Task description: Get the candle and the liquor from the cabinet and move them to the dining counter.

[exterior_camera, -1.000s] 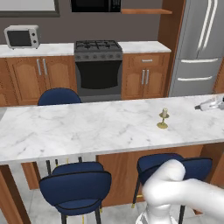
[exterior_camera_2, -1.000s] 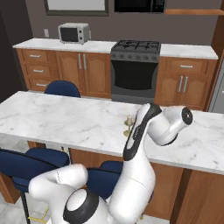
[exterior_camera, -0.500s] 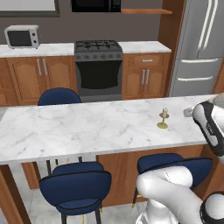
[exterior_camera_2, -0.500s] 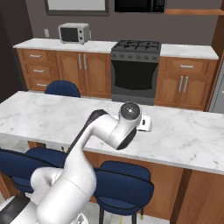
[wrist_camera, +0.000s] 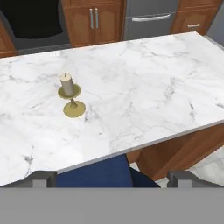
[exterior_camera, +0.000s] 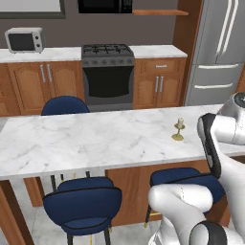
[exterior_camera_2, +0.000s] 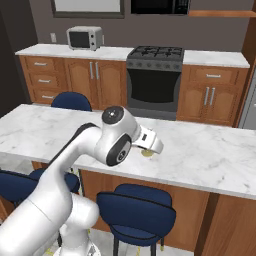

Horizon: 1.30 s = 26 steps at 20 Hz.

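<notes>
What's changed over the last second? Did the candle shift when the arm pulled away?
The arm swung back from the dining counter toward the base, and the open, empty gripper now hangs off the counter's near edge, above a stool. The candle stands upright in the same spot, untouched. Stools, stove and microwave are unchanged.

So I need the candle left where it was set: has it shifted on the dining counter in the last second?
No. In the left base view the candle stands on the same spot of the dining counter, below the brown cabinet.

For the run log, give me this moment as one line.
candle: upright on dining counter | gripper: open, empty, off the counter edge | liquor: not on counter
</notes>
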{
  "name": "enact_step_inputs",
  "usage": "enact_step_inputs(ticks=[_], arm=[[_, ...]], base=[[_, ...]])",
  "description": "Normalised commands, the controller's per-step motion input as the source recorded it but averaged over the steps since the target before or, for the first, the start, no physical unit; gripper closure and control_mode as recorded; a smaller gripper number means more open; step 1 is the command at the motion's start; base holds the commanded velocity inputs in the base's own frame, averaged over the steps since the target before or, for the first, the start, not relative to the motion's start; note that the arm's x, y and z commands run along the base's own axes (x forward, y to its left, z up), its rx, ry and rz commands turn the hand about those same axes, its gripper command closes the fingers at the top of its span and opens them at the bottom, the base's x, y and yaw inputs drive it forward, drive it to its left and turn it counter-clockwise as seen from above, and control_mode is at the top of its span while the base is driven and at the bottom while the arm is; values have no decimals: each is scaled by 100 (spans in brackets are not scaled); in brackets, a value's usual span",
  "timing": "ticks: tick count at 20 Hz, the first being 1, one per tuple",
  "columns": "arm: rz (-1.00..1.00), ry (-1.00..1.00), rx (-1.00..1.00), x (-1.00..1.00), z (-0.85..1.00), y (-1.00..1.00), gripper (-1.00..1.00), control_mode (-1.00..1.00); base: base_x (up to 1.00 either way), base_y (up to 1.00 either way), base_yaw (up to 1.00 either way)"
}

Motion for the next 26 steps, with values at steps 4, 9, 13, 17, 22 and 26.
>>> enact_step_inputs(ticks=[4,9,13,17,22,26], arm=[[0,0,-3,-45,82,12,-100,-100],[0,0,-2,-64,80,20,-100,-100],[8,4,-1,-64,75,44,-100,-100],[14,1,0,-44,71,70,-100,-100],[15,4,0,-34,39,67,-100,-100],[4,2,0,-46,10,5,-100,-100]], base=[[0,0,0],[0,0,0],[0,0,0],[0,0,0],[0,0,0],[0,0,0]])
